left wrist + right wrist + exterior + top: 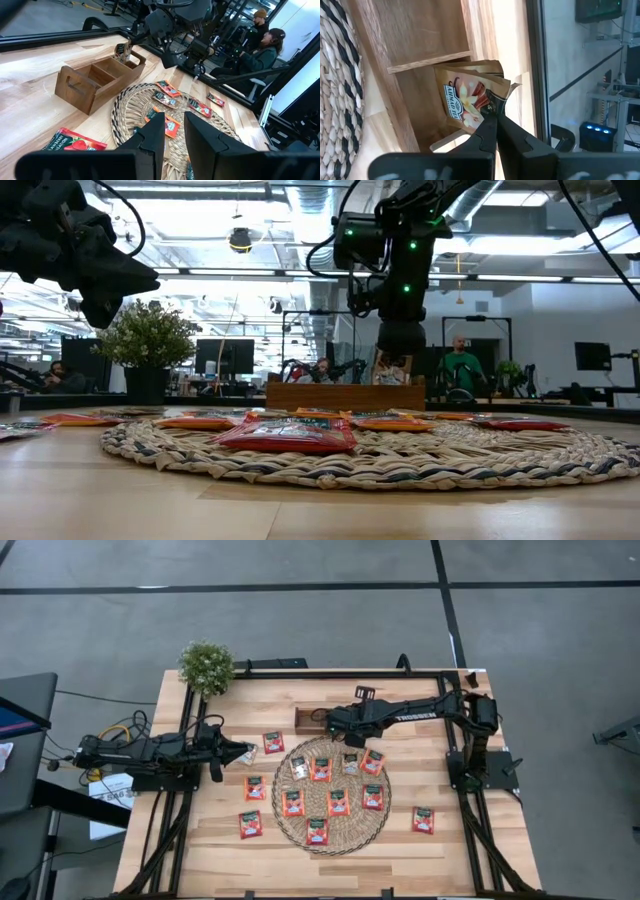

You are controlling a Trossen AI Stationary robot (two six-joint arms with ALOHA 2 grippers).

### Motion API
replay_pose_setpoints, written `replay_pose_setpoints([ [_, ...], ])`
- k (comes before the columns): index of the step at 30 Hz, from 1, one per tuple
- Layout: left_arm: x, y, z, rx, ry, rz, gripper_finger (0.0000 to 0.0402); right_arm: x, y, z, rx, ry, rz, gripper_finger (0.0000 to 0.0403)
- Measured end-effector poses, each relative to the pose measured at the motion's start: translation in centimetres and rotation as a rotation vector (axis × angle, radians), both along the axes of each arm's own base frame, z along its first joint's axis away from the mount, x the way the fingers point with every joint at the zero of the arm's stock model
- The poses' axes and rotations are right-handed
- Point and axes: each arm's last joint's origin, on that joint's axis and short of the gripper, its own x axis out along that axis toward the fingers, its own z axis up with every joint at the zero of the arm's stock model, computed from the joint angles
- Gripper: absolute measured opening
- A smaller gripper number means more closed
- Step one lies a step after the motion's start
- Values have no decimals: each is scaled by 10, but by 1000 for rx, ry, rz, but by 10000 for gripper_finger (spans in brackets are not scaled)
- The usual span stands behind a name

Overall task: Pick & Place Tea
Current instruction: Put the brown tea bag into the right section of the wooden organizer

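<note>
Right gripper is clenched on the corner of a beige sachet, holding it over an end compartment of the wooden tray; whether the sachet touches the tray floor cannot be told. From above, the arm covers most of the tray and the sachet is hidden. Left gripper hovers at the table's left side with its fingers slightly apart; nothing shows between them. Red-orange sachets lie on the round woven mat and on the table around it; at table height they appear foreshortened.
</note>
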Motion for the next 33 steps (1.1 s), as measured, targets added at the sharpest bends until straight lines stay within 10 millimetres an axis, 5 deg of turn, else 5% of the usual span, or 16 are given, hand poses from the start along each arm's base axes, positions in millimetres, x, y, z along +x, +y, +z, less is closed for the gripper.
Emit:
replay_pose_setpoints([
  [8, 0, 0, 0, -1, 0, 0, 65, 0, 0, 0, 15, 7, 15, 6],
  [25, 0, 0, 0, -1, 0, 0, 65, 0, 2, 1, 11, 20, 27, 109],
  [33, 0, 0, 0, -1, -1, 0, 65, 3, 31, 43, 27, 72, 66, 113],
])
